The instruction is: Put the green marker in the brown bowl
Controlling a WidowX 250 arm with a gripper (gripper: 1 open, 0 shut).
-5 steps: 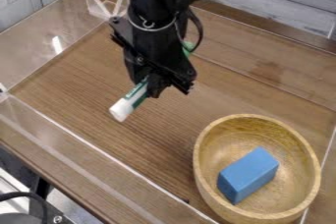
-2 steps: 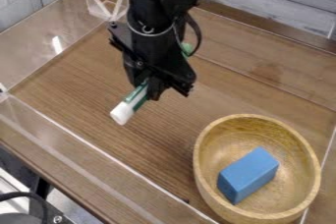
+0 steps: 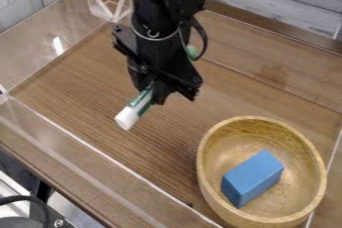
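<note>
The green marker [image 3: 132, 111] has a white barrel with a green band; it hangs tilted just above the wooden floor of the tray, its white end lowest. My black gripper [image 3: 150, 94] is shut on its upper part, coming down from above. The brown bowl [image 3: 214, 154] stands at the lower right, well apart from the marker. Inside the bowl lies a blue rectangular block [image 3: 253, 178]. The marker's cap end is visible past the fingers.
Clear plastic walls [image 3: 94, 157] enclose the wooden surface on all sides; the near wall runs diagonally across the lower left. A white triangular piece [image 3: 104, 10] stands at the back left by the arm.
The gripper and the marker have shifted very slightly toward the lower right. The marker stays gripped; bowl and block have not moved.
</note>
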